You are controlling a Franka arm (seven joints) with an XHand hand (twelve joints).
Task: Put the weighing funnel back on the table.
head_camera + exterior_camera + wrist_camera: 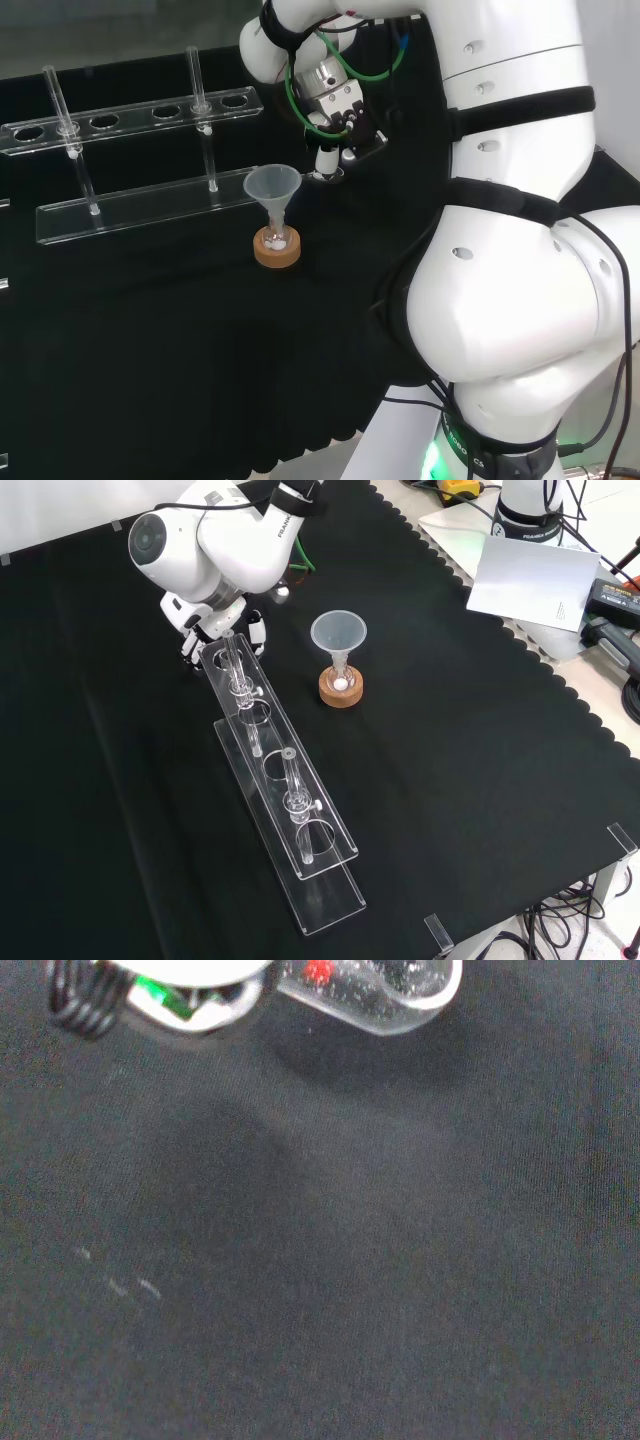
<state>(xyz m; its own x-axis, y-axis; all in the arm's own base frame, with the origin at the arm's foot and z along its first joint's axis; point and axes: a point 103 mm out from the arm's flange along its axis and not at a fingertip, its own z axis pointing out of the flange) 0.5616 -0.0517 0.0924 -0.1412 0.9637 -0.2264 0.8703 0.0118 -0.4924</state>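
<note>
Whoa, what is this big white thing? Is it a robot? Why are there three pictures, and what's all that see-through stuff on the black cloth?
Yes, it's a robot arm, and at its end sits a black and white hand. One picture is taken from behind and above the arm, one from the front looking down on the black cloth, and one from a little camera at the wrist. On the cloth stands a clear rack with two glass tubes, and beside it a funnel with its stem in a tiny flask on a cork ring. In the wrist picture, the clear piece by the hand is probably the weighing funnel the robot should put down. Whether the hand grips it, I cannot tell.
</note>
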